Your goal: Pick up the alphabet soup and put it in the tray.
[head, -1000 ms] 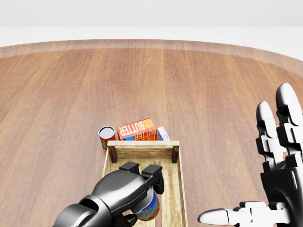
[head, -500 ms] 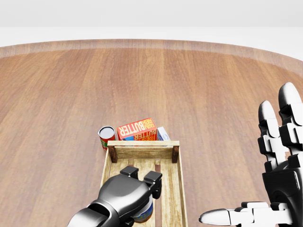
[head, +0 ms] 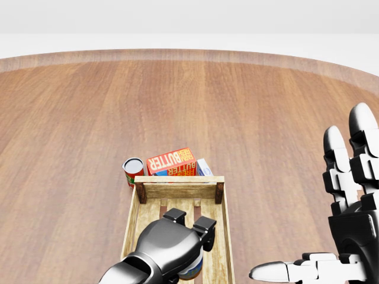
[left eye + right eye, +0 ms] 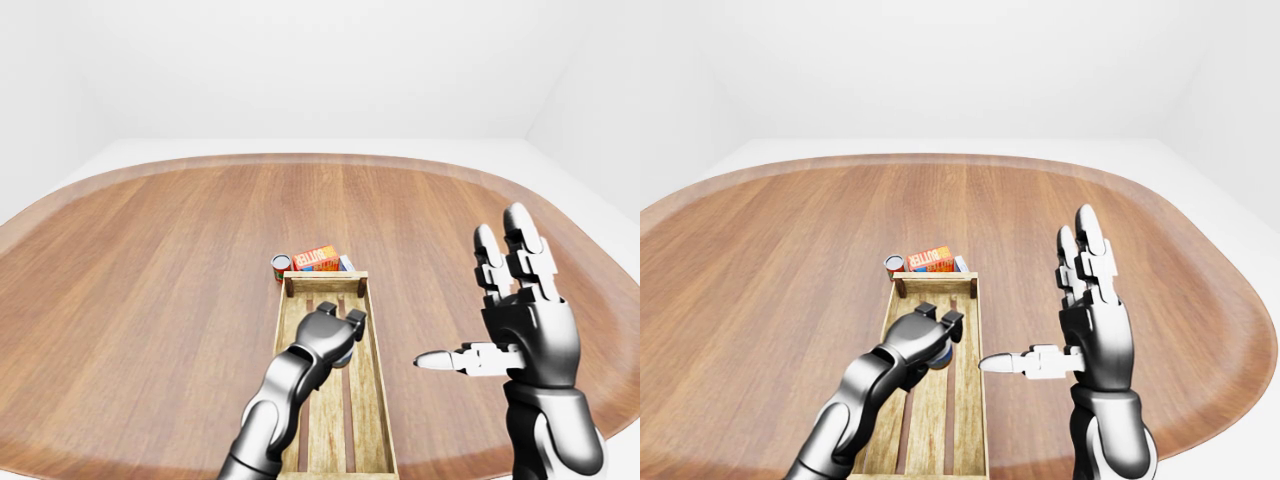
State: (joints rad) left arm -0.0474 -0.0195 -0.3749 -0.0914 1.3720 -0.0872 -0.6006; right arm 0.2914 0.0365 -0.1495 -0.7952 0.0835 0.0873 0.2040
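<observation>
- The alphabet soup sits under the left hand, whose fingers are curled round it; the can hangs inside the tray, over its slatted floor, nearer the tray's near half than its far end wall.
- Only a sliver of the can's label shows below the knuckles, so I cannot tell whether it touches the slats yet.
- As a judgement: a rigid metal can, fairly weighty, with a smooth, slippery label; a wrap round the cylinder's side wall suits it best, and it should survive a short drop.
- The right hand is spread wide and holds nothing, well to the right of the tray.
- Beyond the tray's far wall stand a red can and a butter box, touching or just beside that wall.
- The tray's side walls leave little lateral room; upward the way is free, and the tabletop at the tray's sides lies bare.
</observation>
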